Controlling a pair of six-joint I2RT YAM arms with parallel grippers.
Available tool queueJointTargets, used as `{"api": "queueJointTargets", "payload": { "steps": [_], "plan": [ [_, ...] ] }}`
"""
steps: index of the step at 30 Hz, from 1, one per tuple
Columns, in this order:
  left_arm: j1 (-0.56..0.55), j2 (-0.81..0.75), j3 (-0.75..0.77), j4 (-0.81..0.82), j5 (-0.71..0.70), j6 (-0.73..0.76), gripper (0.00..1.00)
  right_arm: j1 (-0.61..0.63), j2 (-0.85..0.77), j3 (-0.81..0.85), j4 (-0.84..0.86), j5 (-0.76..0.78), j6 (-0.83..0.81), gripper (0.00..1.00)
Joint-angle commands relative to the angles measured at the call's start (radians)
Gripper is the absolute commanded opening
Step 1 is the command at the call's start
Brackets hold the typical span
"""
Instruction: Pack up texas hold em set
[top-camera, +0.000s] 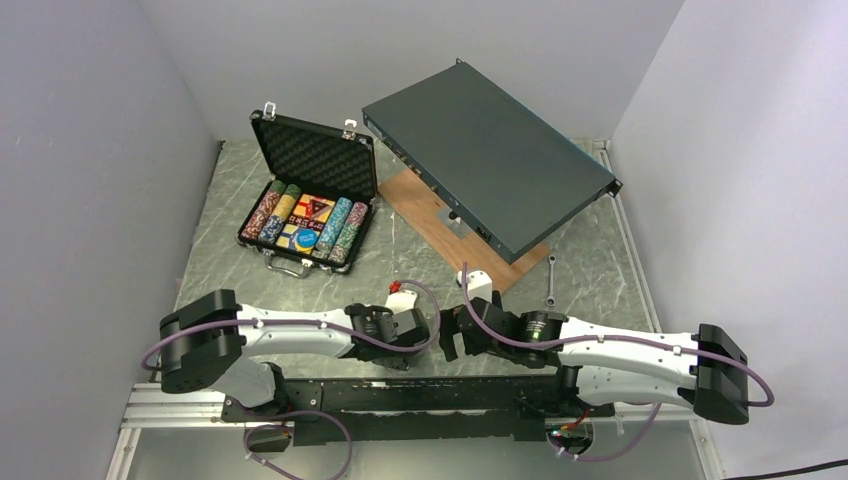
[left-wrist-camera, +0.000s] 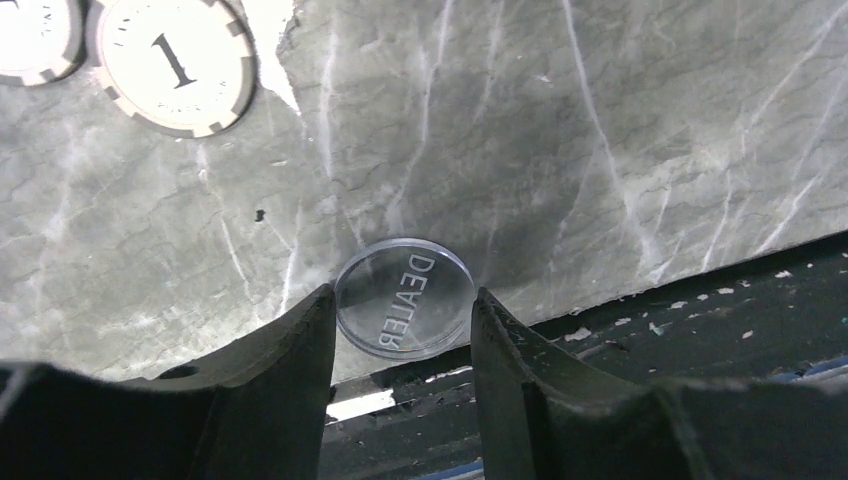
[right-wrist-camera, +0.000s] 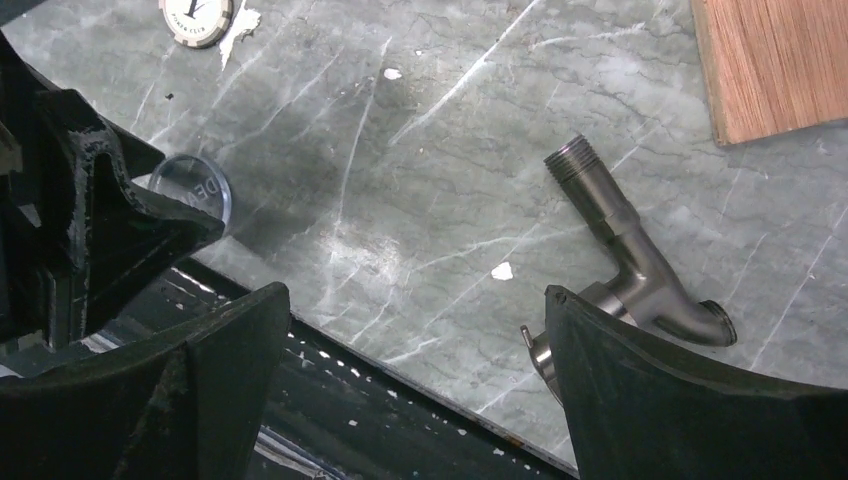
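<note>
Left fingers (left-wrist-camera: 300, 360) pinch a clear disc (left-wrist-camera: 405, 298) by its rim, at the near edge of the grey marbled surface (left-wrist-camera: 620, 130). The engraving on it reads "DEALER", seen at an angle. Beyond it lies a white chip (left-wrist-camera: 175, 65) marked "1"; a second chip (left-wrist-camera: 35, 35) is cut off by the frame.

Right fingers (right-wrist-camera: 650, 400) are spread wide and hold nothing. A threaded metal pipe fitting (right-wrist-camera: 640, 260) lies just beside one.

The black briefcase (top-camera: 310, 190) stands open at the far left, well apart from both arms, with chip rows (top-camera: 335, 228) in its base.
</note>
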Motion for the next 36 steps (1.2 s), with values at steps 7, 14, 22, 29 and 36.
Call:
{"api": "queueJointTargets", "payload": {
  "steps": [7,14,22,29,36],
  "plan": [
    [0.000,0.006,-0.056,-0.232,-0.105,-0.067,0.00,0.003,-0.003,0.007,0.059,0.012,0.023,1.00],
    [0.039,-0.055,-0.012,-0.296,-0.154,-0.047,0.00,0.004,0.024,0.023,0.077,0.013,0.012,1.00],
    [0.190,-0.174,0.021,-0.316,-0.135,0.063,0.00,0.002,0.043,0.023,0.105,0.010,-0.007,1.00],
    [0.447,-0.302,0.104,-0.325,-0.107,0.253,0.00,0.003,0.070,0.028,0.142,0.004,-0.020,0.99],
    [0.739,-0.294,0.282,-0.304,-0.050,0.458,0.00,0.003,0.093,0.060,0.147,0.005,-0.047,1.00]
  ]
}}
